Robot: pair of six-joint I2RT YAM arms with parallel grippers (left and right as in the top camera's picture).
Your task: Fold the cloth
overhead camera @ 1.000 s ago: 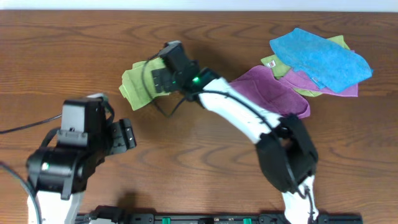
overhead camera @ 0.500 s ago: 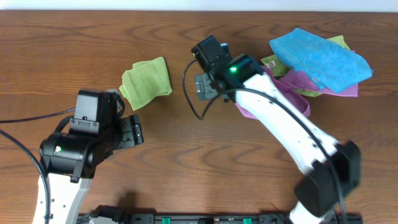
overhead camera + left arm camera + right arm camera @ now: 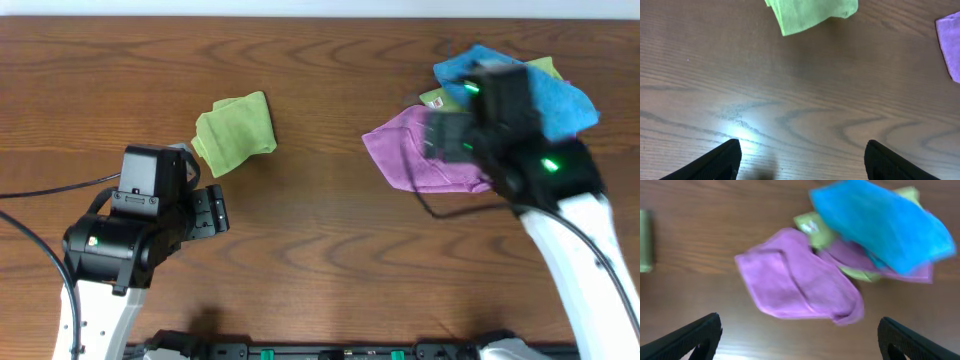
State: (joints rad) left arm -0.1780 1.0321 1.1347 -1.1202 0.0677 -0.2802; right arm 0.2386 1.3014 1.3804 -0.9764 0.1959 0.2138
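The lime-green cloth [image 3: 236, 133] lies folded into a small bundle on the wooden table, left of centre. It also shows at the top of the left wrist view [image 3: 812, 12] and as a sliver at the left edge of the right wrist view [image 3: 645, 240]. My left gripper [image 3: 211, 213] is open and empty, just below the cloth and apart from it; in its own view [image 3: 802, 145] only bare wood lies between the fingers. My right gripper [image 3: 432, 135] is blurred, open and empty [image 3: 799, 326], over the purple cloth, far right of the green one.
A purple cloth [image 3: 420, 158] lies right of centre, also in the wrist views [image 3: 800, 282] [image 3: 951, 40]. Behind it a blue cloth [image 3: 520, 90] lies on a green cloth with a white label [image 3: 436, 100] and another purple one.
My right arm left the lime-green cloth and swung far right to above the purple cloth. The green cloth stays folded on the table. My left arm barely moved.
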